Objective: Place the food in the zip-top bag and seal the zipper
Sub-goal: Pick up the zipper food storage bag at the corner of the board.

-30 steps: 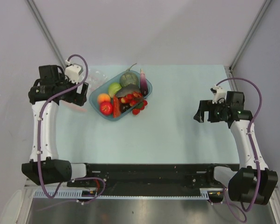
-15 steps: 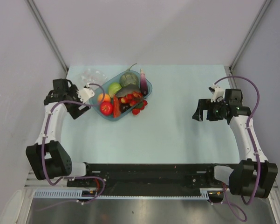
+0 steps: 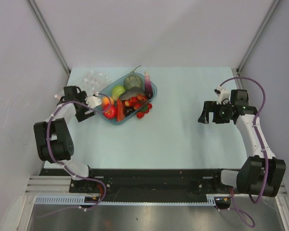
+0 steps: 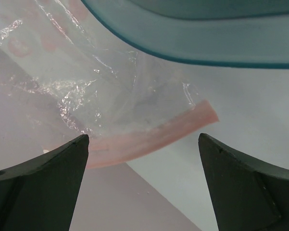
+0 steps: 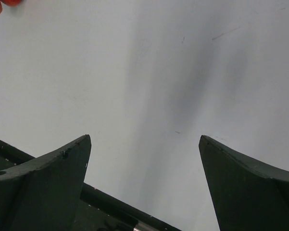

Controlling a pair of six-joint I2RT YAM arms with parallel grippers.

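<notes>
Step 1, likely: bag pickup; food (image 3: 127, 96) not yet bagged. Left gripper (image 4: 143, 140) wide open, empty, facing zip-top bag (image 4: 86, 86) zipper (image 4: 182, 126); right gripper (image 5: 144, 139) wide open, empty, over bare table. Next: pinch mouth edge.

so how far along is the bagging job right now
Nothing is done yet: the food sits in and beside the blue tray, and the zip-top bag lies crumpled next to the tray. In hand: the open left gripper hovers at the bag's zipper, while the right gripper is open and empty. Left: filling the bag and sealing it.
</notes>
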